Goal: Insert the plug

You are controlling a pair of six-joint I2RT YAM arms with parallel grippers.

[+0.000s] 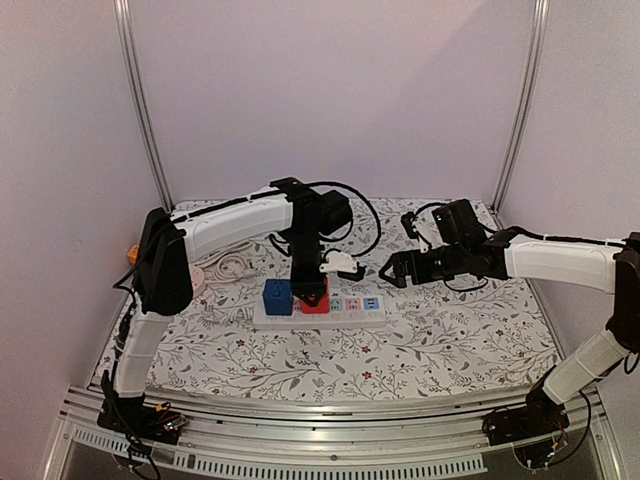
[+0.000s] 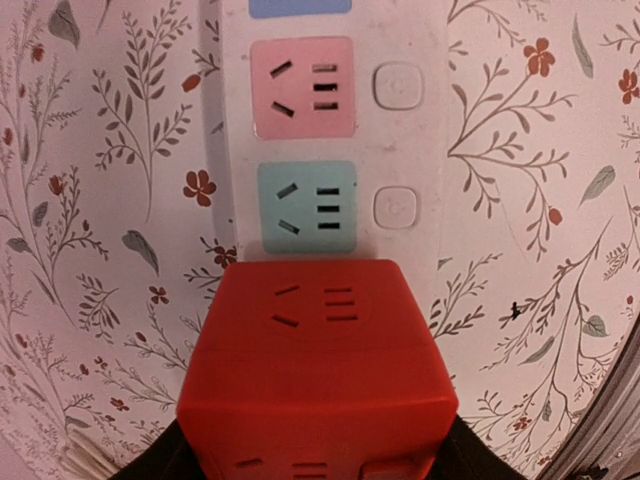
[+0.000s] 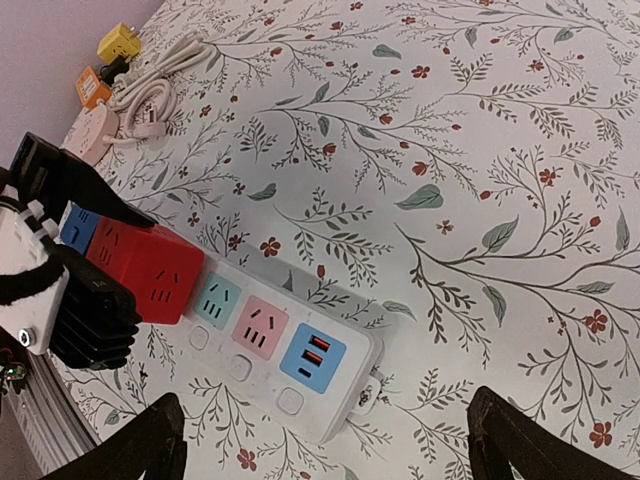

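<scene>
A white power strip (image 1: 340,316) lies mid-table, with a teal socket (image 2: 307,207), a pink socket (image 2: 302,87) and a blue USB panel (image 3: 313,357). My left gripper (image 1: 310,290) is shut on a red cube plug (image 2: 317,370) that sits on the strip next to the teal socket; it also shows in the right wrist view (image 3: 148,270). A blue cube plug (image 1: 277,297) sits on the strip to its left. My right gripper (image 1: 392,272) is open and empty, hovering just right of the strip's end; its fingers (image 3: 150,445) are over bare cloth.
A coiled white cable (image 3: 150,95) with a yellow plug (image 3: 120,42) and an orange plug (image 3: 92,86) lies at the far left of the table. A black cable (image 1: 365,215) loops behind the left wrist. Metal frame posts (image 1: 145,110) stand at the back corners.
</scene>
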